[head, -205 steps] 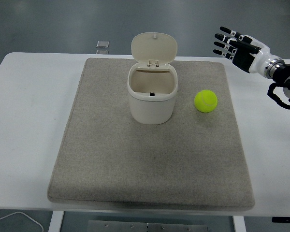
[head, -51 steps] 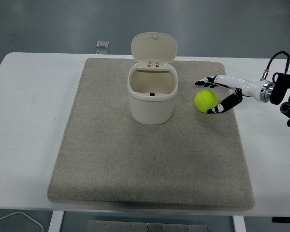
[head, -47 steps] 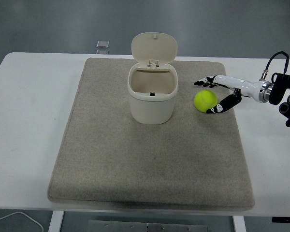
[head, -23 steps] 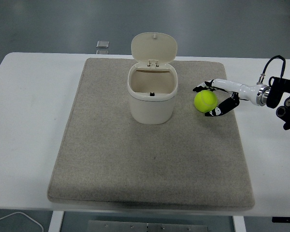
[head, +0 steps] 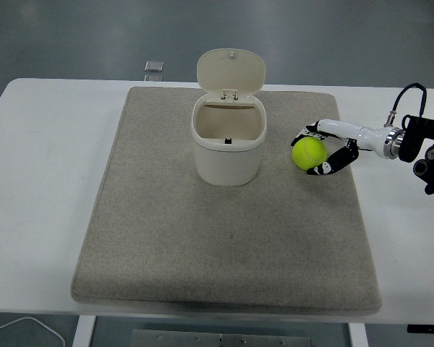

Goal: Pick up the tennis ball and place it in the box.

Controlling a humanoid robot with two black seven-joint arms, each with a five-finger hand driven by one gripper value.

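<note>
Grey mat [head: 224, 217] covering the white surface [head: 43, 181]. Cream box [head: 228, 144], lid raised, stands at mat centre-rear. Tennis ball [head: 308, 152] lies on the mat right of the box, with the right hand [head: 325, 148] curled around it, fingers above and thumb below.

surface: white table [head: 36, 181] | directly on it: grey mat [head: 224, 231], small dark object [head: 153, 66] at far edge

**Layout on the worktop**

A mat [head: 224, 238] lies on the worktop [head: 43, 181]; the box [head: 228, 144] stands on the mat's far middle, lid up behind it; the tennis ball [head: 308, 152] sits right of the box, on the mat; the robot hand [head: 320, 150] wraps it from the right.
</note>
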